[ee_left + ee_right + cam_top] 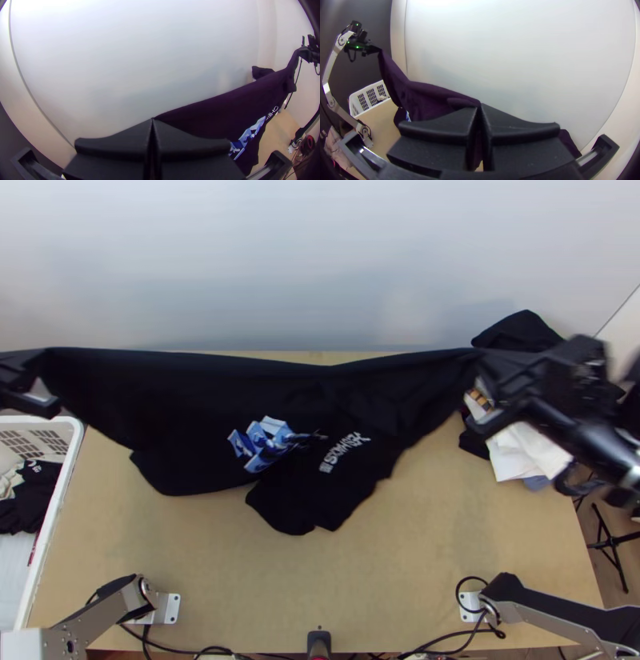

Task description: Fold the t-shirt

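Shirt [200, 396] spans left pincer [152, 119] and right pincer [480, 105], both closed on its cloth, upper edge raised, rest draping over mid-table [448, 540]. Step in hand looks like spreading before folding: best to level both grips, pull just enough to remove the sag, then lower together, trailing part down first, so nothing bunches underneath. Count: one shirt, two pincers, one table, one basket [54, 516], one clothes pile [524, 452].
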Robot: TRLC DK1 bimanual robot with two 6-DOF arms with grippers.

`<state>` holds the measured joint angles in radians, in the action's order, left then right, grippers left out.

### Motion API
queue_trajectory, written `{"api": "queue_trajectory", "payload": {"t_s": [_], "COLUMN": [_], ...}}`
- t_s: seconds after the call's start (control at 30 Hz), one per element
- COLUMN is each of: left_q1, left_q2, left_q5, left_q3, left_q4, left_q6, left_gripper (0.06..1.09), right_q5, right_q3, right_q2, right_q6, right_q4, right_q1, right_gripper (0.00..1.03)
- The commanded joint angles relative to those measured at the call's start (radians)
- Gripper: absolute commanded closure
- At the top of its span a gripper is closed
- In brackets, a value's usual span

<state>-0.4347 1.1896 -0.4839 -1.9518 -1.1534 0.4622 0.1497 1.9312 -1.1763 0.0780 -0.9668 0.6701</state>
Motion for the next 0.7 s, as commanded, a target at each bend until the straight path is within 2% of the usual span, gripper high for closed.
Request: {"api": "queue_trajectory", "payload": {"t_s": [0.0, 0.17, 0.37, 0.5, 0.67], "left_q1": [0.017, 0.042, 0.077, 0.077, 0.077], "left_q2": [-0.010, -0.042, -0.119, -0.151, -0.148], "left_q5": [0.001, 0.002, -0.001, -0.001, -0.001], "left_q3": [-0.262, -0.364, -0.355, -0.323, -0.282], "left_q4": [-0.074, -0.022, 0.044, 0.075, 0.103], "left_q6": [-0.077, -0.169, -0.287, -0.347, -0.367], "left_gripper": [1.05, 1.05, 1.05, 1.05, 1.05], "right_q5": [-0.009, -0.009, -0.009, -0.010, -0.010], "right_q3": [0.141, 0.238, 0.319, 0.319, 0.319], "right_q2": [0.032, 0.041, 0.046, 0.060, 0.061], "right_q6": [-0.026, -0.030, -0.034, -0.055, -0.075], "right_q4": [-0.013, 0.007, -0.001, -0.004, -0.009], "right_q1": [0.002, 0.017, 0.014, -0.032, -0.106], "right_gripper": [1.00, 1.00, 1.00, 1.00, 1.00]}}
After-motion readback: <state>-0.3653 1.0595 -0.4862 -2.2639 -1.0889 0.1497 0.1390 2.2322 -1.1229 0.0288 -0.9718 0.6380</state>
